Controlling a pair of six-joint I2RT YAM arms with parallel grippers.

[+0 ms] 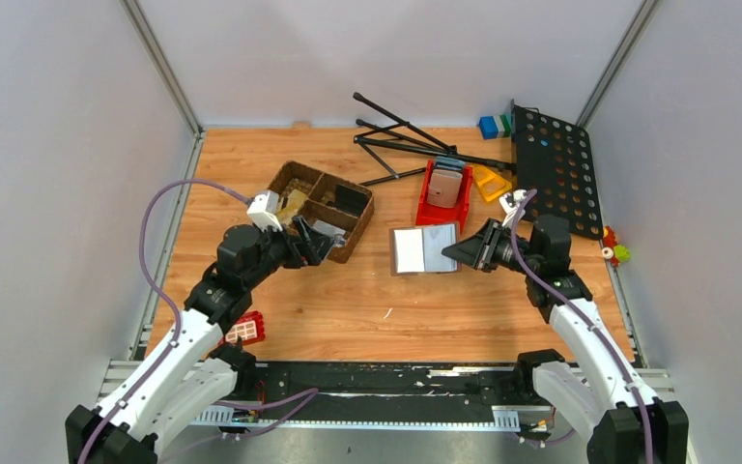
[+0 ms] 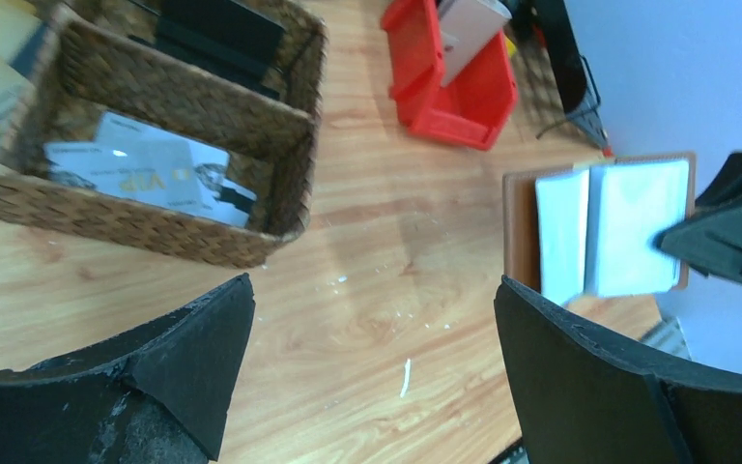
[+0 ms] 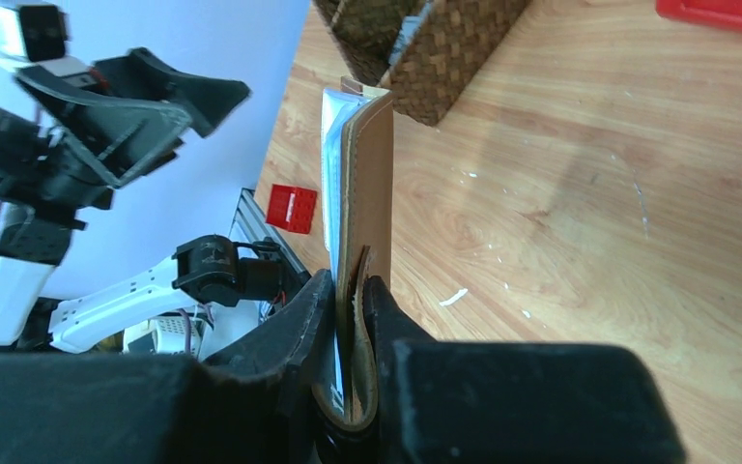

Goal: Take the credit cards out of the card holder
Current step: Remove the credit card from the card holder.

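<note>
My right gripper [image 1: 462, 253] [image 3: 350, 290] is shut on the brown card holder [image 1: 423, 249] [image 3: 369, 184], pinching its edge and holding it open above the table. The pale silvery sleeves [image 2: 611, 227] face the left arm. My left gripper [image 1: 317, 242] [image 2: 372, 300] stands open with nothing between its fingers, by the near corner of the wicker basket [image 1: 350, 242] [image 2: 169, 237]. Credit cards [image 2: 145, 169] [image 1: 328, 230], pale with dark print, lie flat in the basket's near compartment.
A red bin [image 1: 432, 211] behind the card holder holds a pinkish-grey slab [image 1: 447, 182]. Black tripod rods [image 1: 411, 140] and a black perforated panel [image 1: 556, 174] lie at the back right. A red gridded block [image 1: 246, 329] sits by the left arm.
</note>
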